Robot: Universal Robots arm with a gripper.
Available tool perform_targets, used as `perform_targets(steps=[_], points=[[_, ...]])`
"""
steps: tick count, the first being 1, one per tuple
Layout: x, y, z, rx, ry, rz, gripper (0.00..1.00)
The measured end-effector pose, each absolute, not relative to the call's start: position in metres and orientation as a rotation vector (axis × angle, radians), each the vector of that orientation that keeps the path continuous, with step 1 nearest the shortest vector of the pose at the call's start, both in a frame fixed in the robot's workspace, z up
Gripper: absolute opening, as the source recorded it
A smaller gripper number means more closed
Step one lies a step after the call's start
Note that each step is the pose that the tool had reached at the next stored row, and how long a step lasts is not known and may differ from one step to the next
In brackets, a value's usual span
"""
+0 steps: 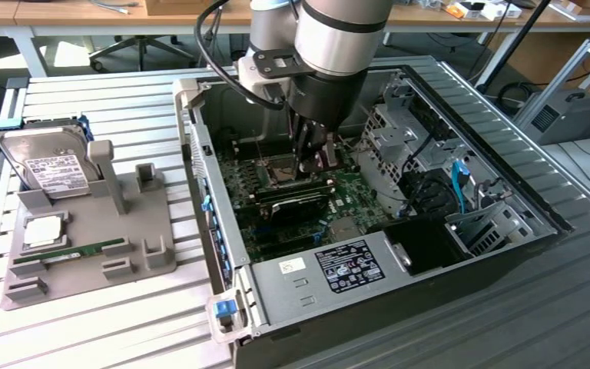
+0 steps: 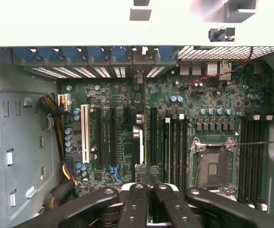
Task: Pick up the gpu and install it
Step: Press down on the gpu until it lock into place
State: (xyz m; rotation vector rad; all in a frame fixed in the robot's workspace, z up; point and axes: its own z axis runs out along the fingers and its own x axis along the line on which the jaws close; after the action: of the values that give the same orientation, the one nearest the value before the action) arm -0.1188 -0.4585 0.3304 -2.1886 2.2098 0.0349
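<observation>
hard to make out gpu in wrist view: seen edge-on, a thin strip standing upright over a slot on the motherboard, one end toward the case rear wall. other end hidden behind gripper, jaws pressed near together, pinching its top edge. exterior view: grip blocked by arm; adds hard drive on grey tray outside the case.

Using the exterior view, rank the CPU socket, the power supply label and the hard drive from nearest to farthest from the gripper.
1. CPU socket: on the motherboard, just beside the gripper.
2. Power supply label: case's near end.
3. Hard drive: outside the case, on the exterior view's left.
</observation>
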Motion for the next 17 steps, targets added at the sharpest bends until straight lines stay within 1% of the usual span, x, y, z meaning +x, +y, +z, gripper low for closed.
perform_targets(steps=[9,17], points=[[-0.127,-0.457,0.329,-2.189,2.21,0.035,0.11],[-0.129,-0.457,0.309,-2.189,2.21,0.035,0.11]])
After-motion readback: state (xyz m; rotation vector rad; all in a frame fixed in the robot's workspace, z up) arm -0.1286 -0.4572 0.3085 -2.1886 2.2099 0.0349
